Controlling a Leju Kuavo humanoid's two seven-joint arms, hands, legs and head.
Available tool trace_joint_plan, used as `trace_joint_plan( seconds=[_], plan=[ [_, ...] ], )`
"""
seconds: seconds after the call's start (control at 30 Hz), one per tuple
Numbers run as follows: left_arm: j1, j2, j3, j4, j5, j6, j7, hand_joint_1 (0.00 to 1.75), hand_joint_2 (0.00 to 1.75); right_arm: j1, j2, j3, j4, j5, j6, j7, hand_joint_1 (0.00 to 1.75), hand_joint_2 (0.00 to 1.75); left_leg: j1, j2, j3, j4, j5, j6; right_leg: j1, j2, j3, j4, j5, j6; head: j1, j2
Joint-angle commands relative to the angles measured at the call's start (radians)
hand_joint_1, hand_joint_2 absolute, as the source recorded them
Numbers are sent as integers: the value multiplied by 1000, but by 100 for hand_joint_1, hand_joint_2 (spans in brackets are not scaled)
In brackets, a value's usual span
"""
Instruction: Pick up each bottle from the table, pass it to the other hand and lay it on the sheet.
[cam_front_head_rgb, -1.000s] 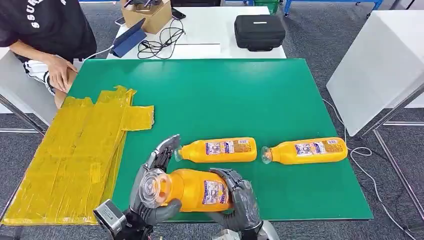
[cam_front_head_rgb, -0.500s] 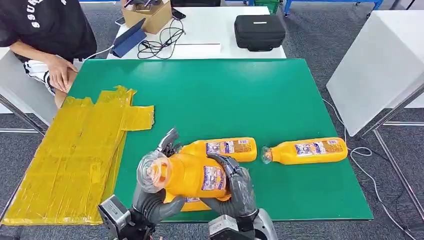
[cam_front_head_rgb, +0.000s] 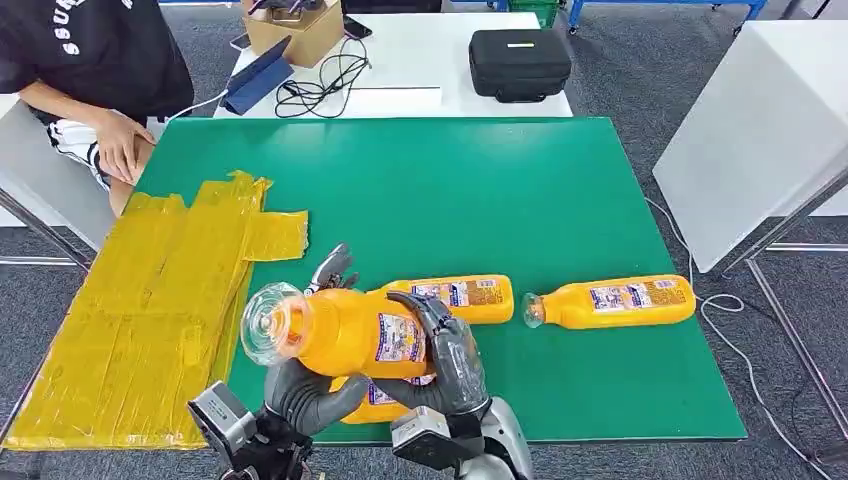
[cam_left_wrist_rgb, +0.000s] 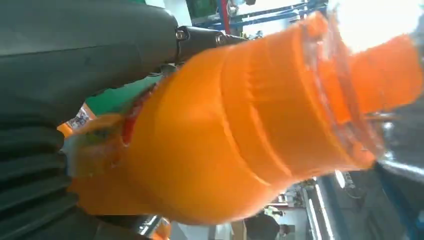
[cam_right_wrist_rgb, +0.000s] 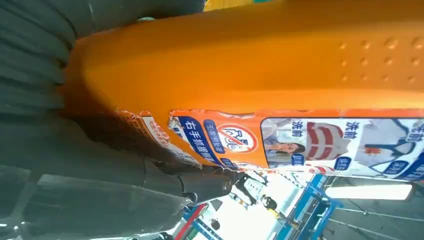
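Held bottle: you have an orange bottle (cam_front_head_rgb: 345, 335) lifted off the table, lying roughly sideways at the near edge, its clear cap (cam_front_head_rgb: 266, 322) pointing toward the yellow sheet (cam_front_head_rgb: 150, 300).
Right hand: your right hand (cam_front_head_rgb: 445, 365) is wrapped over the label end of that bottle, fingers clamped on it.
Left hand: your left hand (cam_front_head_rgb: 305, 395) cups the bottle from below near the neck, thumb and fingers spread open; fingertips (cam_front_head_rgb: 335, 268) show past the bottle.
Step in hand: I judge this to be the pass itself, both hands on one bottle, right to left.
Next move: it calls for the right hand to let go once the left grip is firm, then the left arm to carry the bottle over and lay it down on the sheet. Watch the smooth body; it could slip if released early.
Label, held bottle: the right wrist view shows a blue and orange label (cam_right_wrist_rgb: 300, 142) with Chinese print; I cannot read it with confidence.
Bottle beneath: another orange bottle (cam_front_head_rgb: 375, 400) shows just under the hands.
Middle bottle: a bottle (cam_front_head_rgb: 460, 298) lies on the green table (cam_front_head_rgb: 480, 190), just behind the hands.
Right bottle: a further one (cam_front_head_rgb: 610, 300) lies well to the right, cap toward the middle bottle.
Far side: a person (cam_front_head_rgb: 90, 80) sits at the far left corner; a black case (cam_front_head_rgb: 520, 62) sits on the white table beyond.
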Motion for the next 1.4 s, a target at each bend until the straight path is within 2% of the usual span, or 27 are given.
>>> trace_joint_plan(
  seconds=[0.03,0.07,0.1,0.13,0.17,0.2,0.73,1.3,1.33,1.37,1.4],
  plan=[
    [-78,12,-15,25,36,11,3,0,175,-72,8,33,90,-13,19,14,175,175,1,0,4,0,-2,-1,1,-2,5,-1,-1,1,0,0],
    [-77,15,-19,18,37,11,3,9,175,-81,8,33,95,-13,22,16,175,175,0,1,3,-1,-1,-1,0,0,3,-1,0,1,0,0],
    [-79,18,-26,14,39,10,2,38,175,-89,7,36,102,-16,25,17,175,175,0,1,3,-1,-1,-1,0,0,3,-1,0,1,0,0],
    [-87,19,-32,12,40,10,2,140,175,-96,6,39,107,-23,27,18,175,175,1,2,5,0,-3,-2,1,-1,6,-1,-2,2,0,0],
    [-96,19,-38,11,45,8,5,169,175,-100,5,41,110,-28,27,18,175,175,0,0,2,-1,0,-1,0,-1,2,-1,0,1,0,0],
    [-106,18,-42,8,50,7,8,175,175,-102,2,43,110,-32,27,19,175,175,1,0,2,0,-1,-1,0,-1,3,-1,0,1,0,0],
    [-145,44,-79,-30,76,2,0,175,175,-70,-17,8,35,-37,21,24,175,175,1,-2,2,0,-1,0,1,-3,3,-1,-1,1,0,0],
    [-159,17,-25,-2,114,-14,7,175,175,-49,-32,-37,-16,-24,-3,17,175,175,1,-2,4,0,-1,-1,1,-4,5,-2,-1,1,0,0],
    [-161,14,-8,3,112,-12,9,175,175,-38,-35,-44,-39,-20,-13,11,45,175,0,-1,1,0,0,0,0,-3,2,-1,0,1,0,0],
    [-162,11,7,9,110,-8,11,175,175,-29,-37,-50,-58,-18,-17,10,0,175,1,-3,3,0,0,0,1,-4,4,-2,-1,1,0,0],
    [-164,9,23,13,94,5,13,175,175,-19,-41,-56,-83,-17,-19,10,0,175,0,-3,2,0,0,0,0,-4,3,-1,-1,1,0,0]
  ],
)
